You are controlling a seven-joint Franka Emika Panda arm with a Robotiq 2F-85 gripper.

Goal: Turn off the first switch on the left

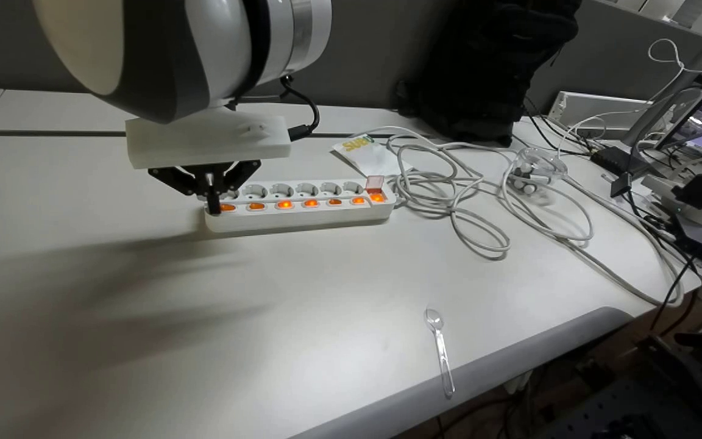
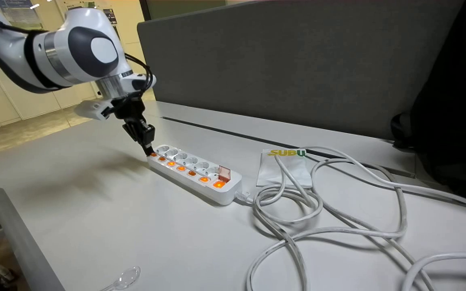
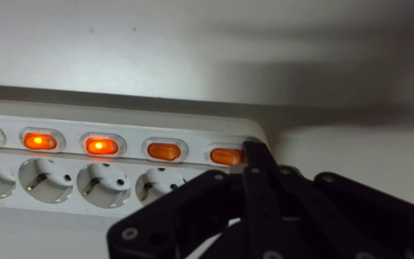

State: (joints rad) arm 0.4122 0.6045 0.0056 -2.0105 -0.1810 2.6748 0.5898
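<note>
On the white table (image 1: 302, 305), nearest, lies a clear plastic spoon (image 1: 442, 352). Beyond it, the black two-fingered gripper (image 1: 213, 210), clenched on nothing, hangs at the outer end of the leftmost orange oval switch (image 1: 228, 207), on the white plastic power strip (image 1: 302, 222); contact is unclear. A stray push there could flip the switch on, for it looks unlit, probably off already, while the third orange switch (image 1: 284, 205) glows. Farther back stands a black fabric backpack (image 1: 485, 67).

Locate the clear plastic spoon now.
In an exterior view, the spoon lies right of centre, its handle reaching onto the grey table edge, nearer the camera than the power strip.
</note>
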